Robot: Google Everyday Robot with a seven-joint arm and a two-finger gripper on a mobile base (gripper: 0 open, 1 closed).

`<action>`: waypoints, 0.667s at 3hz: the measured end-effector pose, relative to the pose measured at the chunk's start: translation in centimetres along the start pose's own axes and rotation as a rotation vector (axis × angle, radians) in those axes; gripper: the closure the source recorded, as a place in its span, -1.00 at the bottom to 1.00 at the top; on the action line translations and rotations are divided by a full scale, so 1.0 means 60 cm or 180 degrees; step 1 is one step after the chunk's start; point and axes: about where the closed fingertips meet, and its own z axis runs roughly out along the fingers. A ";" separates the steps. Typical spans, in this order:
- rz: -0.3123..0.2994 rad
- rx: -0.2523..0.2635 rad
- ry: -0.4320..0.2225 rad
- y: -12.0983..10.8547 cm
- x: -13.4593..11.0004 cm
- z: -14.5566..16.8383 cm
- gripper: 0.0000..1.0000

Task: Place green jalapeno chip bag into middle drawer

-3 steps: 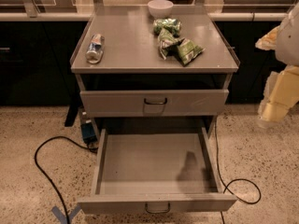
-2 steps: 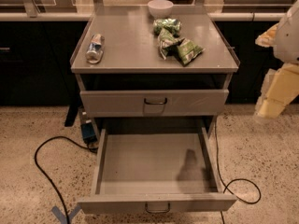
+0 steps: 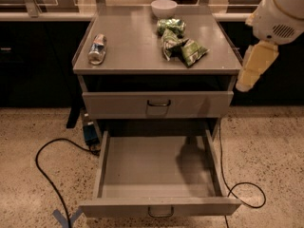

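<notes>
Since 1 second ago the arm (image 3: pixel 280 8) has swung inward from the right edge, so the pincer (image 3: pixel 256 65) now hangs just off the right side of the worktop (image 3: pixel 128 56), about level with its front lip. Nothing else has shifted. That reads to me as the opening of a reach, with no pick made yet; the pincer is fully open.

The green chip bag (image 3: pixel 187 51) lies flat on the worktop, right of centre and toward the front, well apart from the pincer. It is crumpled, with pale patches at its left end. Its long axis runs slantwise, from back-left to front-right, and the front-right end points roughly at the corner nearest the arm. A grip across the narrow way looks the likelier one to me.

Just behind it, near or touching, sits a green can on its side, and behind that a white bowl (image 3: pixel 164 7). Over on the left a can (image 3: pixel 97 49) lies on its side.

Below, the upper drawer (image 3: pixel 156 103) is shut. The middle drawer (image 3: pixel 159 207) is pulled fully out and bare inside, ready to receive. A black cable (image 3: pixel 47 175) loops across the floor.
</notes>
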 end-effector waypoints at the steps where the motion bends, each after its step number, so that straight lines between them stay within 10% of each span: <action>1: 0.0007 0.0050 0.0012 -0.079 -0.014 0.057 -1.00; 2: 0.0033 0.0081 -0.0058 -0.140 -0.027 0.107 -1.00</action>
